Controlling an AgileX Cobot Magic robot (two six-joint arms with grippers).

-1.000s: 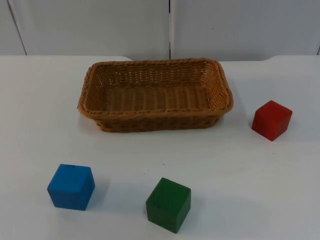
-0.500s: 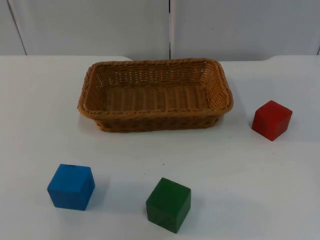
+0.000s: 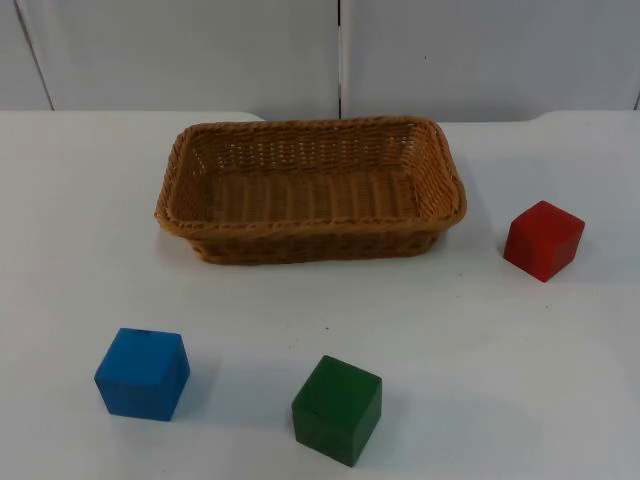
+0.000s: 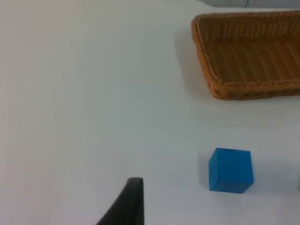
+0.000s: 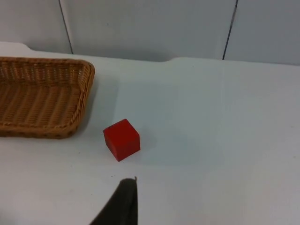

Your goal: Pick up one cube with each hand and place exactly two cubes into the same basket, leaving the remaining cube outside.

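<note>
The white worktop [image 3: 560, 380] carries a brown wicker basket [image 3: 310, 190] at the far middle, with nothing in it. The blue cube [image 3: 142, 373] sits near left, the green cube [image 3: 337, 409] near centre, the red cube [image 3: 543, 240] right of the basket, all apart. The left tool [image 4: 126, 206] is above the worktop left of the blue cube and the right tool [image 5: 123, 204] is above it near the red cube; whether either is open I cannot tell.

The wicker basket [image 4: 243, 51] runs off the frame edge in the left wrist view and again in the right wrist view [image 5: 42, 96], while each wrist view cuts off its black fingertip [image 4: 124, 206] [image 5: 119, 204] at the frame's border
</note>
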